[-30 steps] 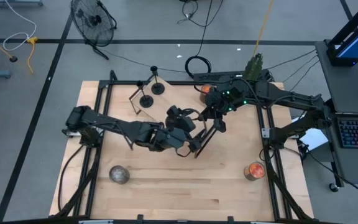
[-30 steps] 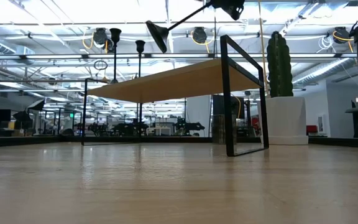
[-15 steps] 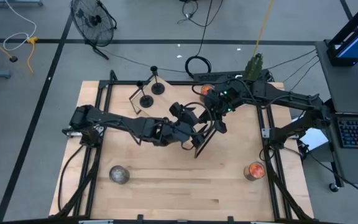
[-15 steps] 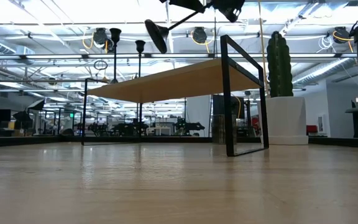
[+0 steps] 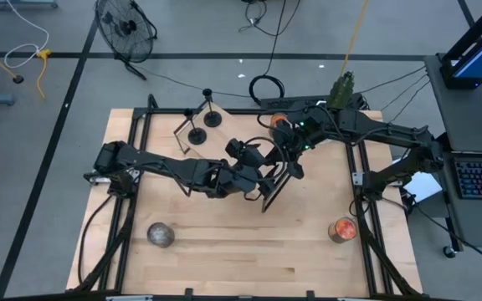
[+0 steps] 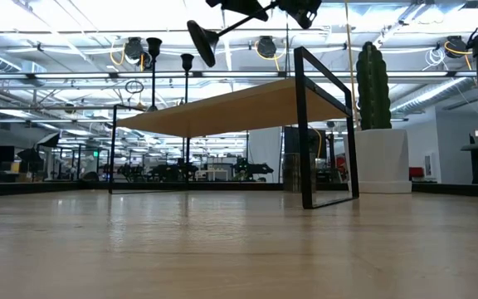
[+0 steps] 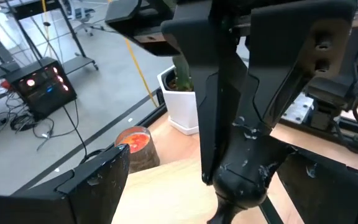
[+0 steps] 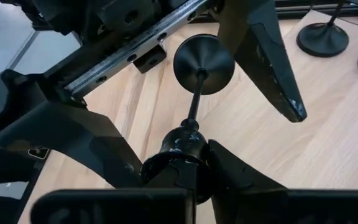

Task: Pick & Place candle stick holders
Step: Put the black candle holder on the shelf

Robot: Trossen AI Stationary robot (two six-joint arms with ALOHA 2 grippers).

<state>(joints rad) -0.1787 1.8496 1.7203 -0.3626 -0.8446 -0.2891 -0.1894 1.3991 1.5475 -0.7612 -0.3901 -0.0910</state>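
Right end effector (image 8: 188,163) is clamped on the cup end of a candle stick holder (image 8: 199,81), held in the air above the wooden shelf (image 5: 224,138), stem pointing away from the fingers, disc base out front. Left end effector (image 8: 241,74) is at the base end, fingers (image 8: 267,59) spread wide on either side of the disc, gripping nothing. Two more candle stick holders (image 5: 203,124) stand upright on the shelf to the side of the left end effector, well apart from it. A potted cactus (image 6: 376,116) sits off the shelf's far end.
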